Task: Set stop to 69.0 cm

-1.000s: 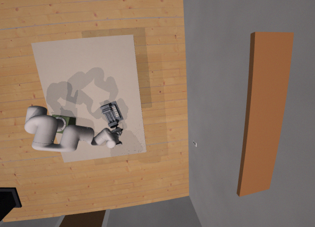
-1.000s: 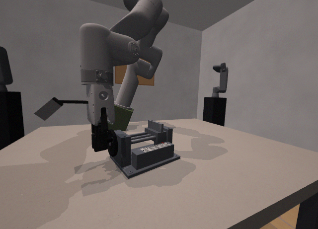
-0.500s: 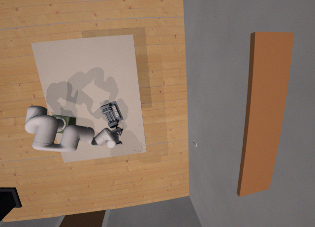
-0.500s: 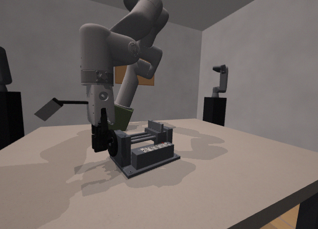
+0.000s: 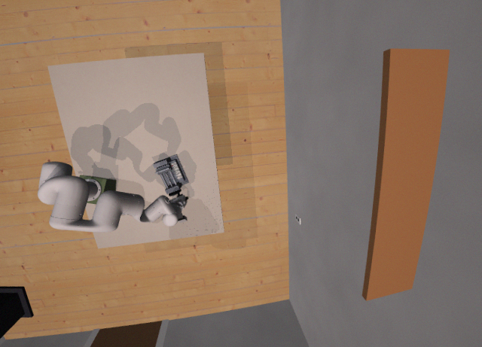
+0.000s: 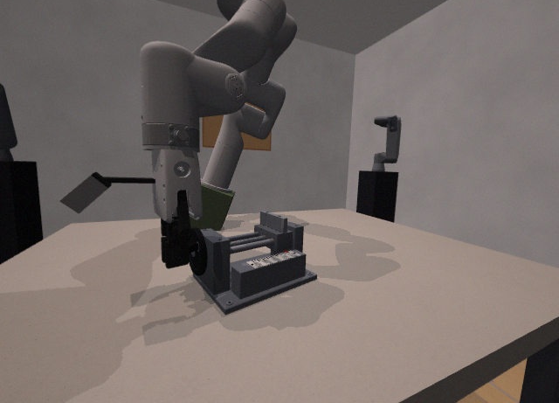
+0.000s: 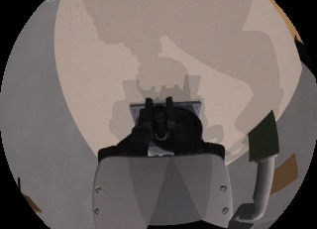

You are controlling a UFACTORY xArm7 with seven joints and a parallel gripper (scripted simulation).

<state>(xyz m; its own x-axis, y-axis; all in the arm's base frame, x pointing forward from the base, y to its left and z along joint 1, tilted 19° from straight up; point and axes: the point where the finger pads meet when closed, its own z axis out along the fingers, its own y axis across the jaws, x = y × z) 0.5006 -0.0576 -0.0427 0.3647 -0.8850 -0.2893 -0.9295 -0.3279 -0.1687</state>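
Observation:
A dark grey stop fixture (image 6: 257, 265) stands on the beige table, with two rods, a sliding stop block (image 6: 277, 229) at the far end and a scale strip (image 6: 272, 259) along its front. A black handwheel (image 6: 196, 253) sits on its near left end. My gripper (image 6: 178, 249) points down at the left side of the wheel and is shut on the handwheel's handle. From above, the fixture (image 5: 170, 173) lies near the table's right edge with the gripper (image 5: 179, 203) just below it. In the wrist view the handle shows between the fingers.
The arm's green base (image 6: 217, 206) stands behind the fixture. A flat dark panel on a rod sticks out left of the wrist. Black pedestals with robot arms are off the table at the right (image 6: 378, 193) and left (image 6: 16, 204).

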